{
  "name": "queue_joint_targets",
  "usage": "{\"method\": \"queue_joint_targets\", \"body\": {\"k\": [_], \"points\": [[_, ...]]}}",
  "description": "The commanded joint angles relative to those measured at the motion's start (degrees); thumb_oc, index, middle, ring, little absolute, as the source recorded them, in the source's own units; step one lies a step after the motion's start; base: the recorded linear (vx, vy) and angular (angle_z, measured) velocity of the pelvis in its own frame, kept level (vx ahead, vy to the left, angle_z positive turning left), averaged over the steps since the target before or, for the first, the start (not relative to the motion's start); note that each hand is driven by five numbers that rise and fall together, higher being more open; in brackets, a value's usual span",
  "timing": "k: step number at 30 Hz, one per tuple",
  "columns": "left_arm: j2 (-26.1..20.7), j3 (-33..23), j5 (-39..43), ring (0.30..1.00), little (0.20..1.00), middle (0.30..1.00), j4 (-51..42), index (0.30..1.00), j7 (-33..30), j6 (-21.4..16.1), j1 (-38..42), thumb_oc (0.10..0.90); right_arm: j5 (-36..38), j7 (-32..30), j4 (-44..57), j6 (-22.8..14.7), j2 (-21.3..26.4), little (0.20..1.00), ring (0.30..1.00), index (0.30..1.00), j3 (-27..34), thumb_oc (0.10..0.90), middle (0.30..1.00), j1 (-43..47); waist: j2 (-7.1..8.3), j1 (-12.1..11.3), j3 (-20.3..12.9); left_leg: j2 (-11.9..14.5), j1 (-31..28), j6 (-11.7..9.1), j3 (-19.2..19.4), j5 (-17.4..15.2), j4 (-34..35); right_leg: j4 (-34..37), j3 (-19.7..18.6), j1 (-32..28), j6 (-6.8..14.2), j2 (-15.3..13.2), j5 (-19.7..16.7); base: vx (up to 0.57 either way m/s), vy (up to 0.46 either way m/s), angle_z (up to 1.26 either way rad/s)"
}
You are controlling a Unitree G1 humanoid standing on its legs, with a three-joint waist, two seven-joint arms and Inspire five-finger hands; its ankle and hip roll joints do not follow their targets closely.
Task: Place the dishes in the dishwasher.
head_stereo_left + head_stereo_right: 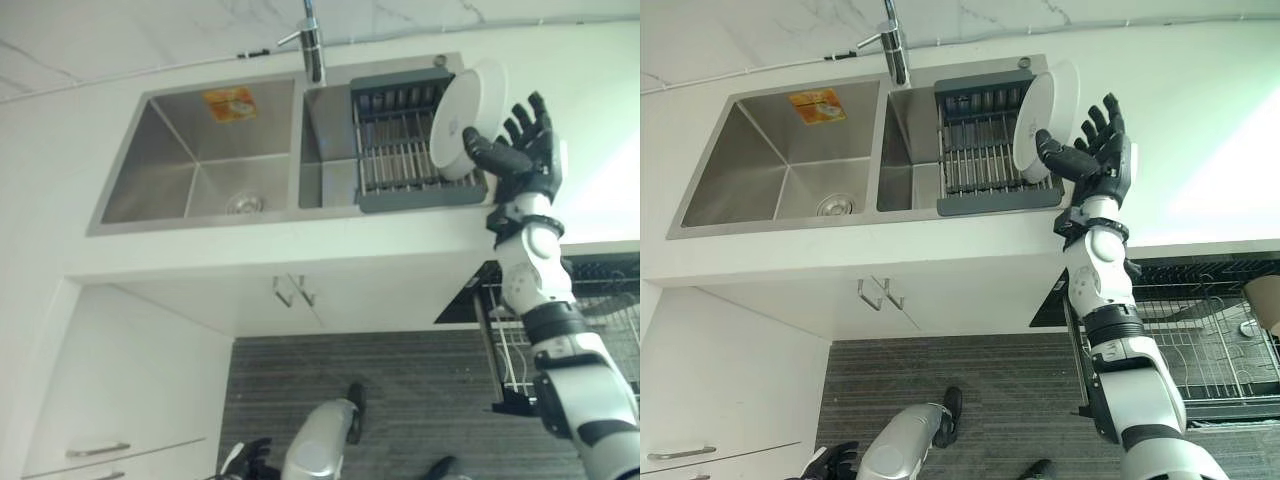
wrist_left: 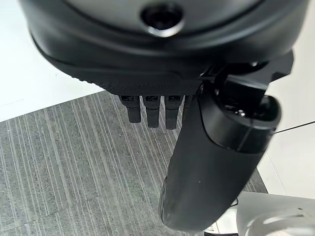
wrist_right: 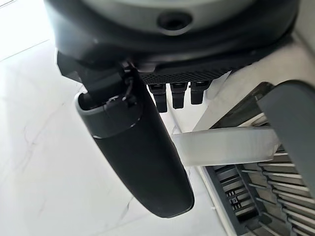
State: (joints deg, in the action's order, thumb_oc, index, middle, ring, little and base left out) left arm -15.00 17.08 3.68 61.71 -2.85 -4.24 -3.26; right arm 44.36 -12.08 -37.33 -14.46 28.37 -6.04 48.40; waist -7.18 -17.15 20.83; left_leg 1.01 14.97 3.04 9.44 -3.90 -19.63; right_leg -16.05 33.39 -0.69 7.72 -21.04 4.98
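Note:
A white plate (image 1: 465, 115) stands on edge at the right end of the dark dish rack (image 1: 420, 200) in the sink's right basin. My right hand (image 1: 525, 155) is raised beside it, open, fingers spread straight past the plate's rim and the thumb lying across its face. In the right wrist view the plate's rim (image 3: 221, 147) runs between the thumb (image 3: 138, 157) and the fingers. Low down over the floor hangs my left hand (image 1: 830, 462), relaxed and holding nothing. The dishwasher's wire rack (image 1: 1200, 330) is pulled out below the counter on the right.
The steel left basin (image 1: 200, 150) carries a sticker, and the faucet (image 1: 313, 45) stands behind the divider. A beige cup (image 1: 1265, 300) sits in the dishwasher rack. White cabinet doors with handles (image 1: 290, 290) hang under the counter, above grey striped flooring (image 1: 400, 390).

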Motion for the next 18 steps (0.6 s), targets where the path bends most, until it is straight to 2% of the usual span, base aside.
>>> {"method": "queue_joint_targets", "body": {"k": [1, 5, 6, 7, 9, 15, 18], "points": [[-5.23, 2.67, -0.24, 0.9, 0.9, 0.9, -1.05, 0.9, 0.7, -1.27, -1.26, 0.8, 0.68, 3.61, 2.12, -3.85, 5.18, 0.9, 0.9, 0.9, -0.43, 0.8, 0.9, 9.54, 0.12, -1.31, -2.67, 2.84, -4.08, -4.87, -3.86, -3.41, 2.45, -1.13, -4.24, 0.54, 1.65, -1.44, 0.64, 0.01, 0.009, 0.06], [-5.61, 2.44, 0.54, 0.9, 0.9, 0.9, -1.47, 0.9, 1.26, -0.83, -1.35, 0.8, 0.13, 3.66, 0.27, -2.89, 5.81, 0.9, 0.9, 0.9, -0.83, 0.8, 0.9, 10.67, 0.03, -1.81, -2.49, 2.63, -3.74, -4.82, -4.29, -3.25, 2.45, -1.13, -4.12, 0.57, 1.73, -1.56, 0.57, 0.0, 0.011, 0.06], [-5.74, 2.41, 0.31, 0.9, 0.9, 0.9, -1.53, 0.9, 1.34, -0.99, -1.29, 0.8, -0.43, 3.9, -0.46, -2.65, 6.13, 0.535, 0.535, 0.535, -1.02, 0.557, 0.535, 11.13, 0.02, -1.97, -2.4, 2.56, -3.65, -4.82, -4.4, -3.16, 2.45, -1.13, -4.01, 0.56, 1.77, -1.62, 0.48, -0.01, 0.008, 0.08], [-5.78, 2.41, 0.24, 0.9, 0.9, 0.9, -1.59, 0.9, 1.38, -0.98, -1.27, 0.8, -0.7, 4.02, -0.69, -2.58, 6.22, 0.509, 0.509, 0.509, -1.08, 0.54, 0.509, 11.24, 0.02, -2.01, -2.38, 2.54, -3.63, -4.83, -4.43, -3.14, 2.45, -1.13, -3.99, 0.57, 1.79, -1.63, 0.45, -0.01, 0.008, 0.08], [-5.95, 2.44, 0.14, 0.9, 0.9, 0.9, -1.75, 0.9, 1.46, -1.0, -1.28, 0.8, -1.73, 4.0, -1.16, -2.29, 6.54, 0.3, 0.3, 0.3, -1.45, 0.4, 0.3, 11.6, 0.03, -2.1, -2.31, 2.49, -3.53, -4.79, -4.51, -3.11, 2.45, -1.13, -3.93, 0.65, 1.81, -1.68, 0.36, -0.01, 0.008, 0.08], [-6.1, 2.43, -0.12, 0.9, 0.9, 0.9, -2.24, 0.9, 1.31, -0.55, -1.21, 0.8, -2.82, 3.44, -2.47, -2.04, 7.27, 0.3, 0.3, 0.3, -2.32, 0.4, 0.3, 12.07, 0.16, -2.29, -2.25, 2.53, -3.61, -4.74, -4.54, -3.1, 2.45, -1.13, -3.57, 0.41, 1.81, -1.71, 0.2, -0.01, 0.001, 0.03], [-6.14, 2.39, -0.22, 0.9, 0.9, 0.9, -2.3, 0.9, 1.28, -0.46, -1.14, 0.8, -6.68, 0.28, -3.58, -2.35, 7.71, 0.3, 0.3, 0.3, -2.66, 0.4, 0.3, 12.31, 0.29, -2.23, -2.38, 2.6, -3.69, -4.73, -4.47, -3.19, 2.45, -1.13, -3.56, 0.35, 1.84, -1.6, 0.21, -0.04, -0.014, 0.06]]}}
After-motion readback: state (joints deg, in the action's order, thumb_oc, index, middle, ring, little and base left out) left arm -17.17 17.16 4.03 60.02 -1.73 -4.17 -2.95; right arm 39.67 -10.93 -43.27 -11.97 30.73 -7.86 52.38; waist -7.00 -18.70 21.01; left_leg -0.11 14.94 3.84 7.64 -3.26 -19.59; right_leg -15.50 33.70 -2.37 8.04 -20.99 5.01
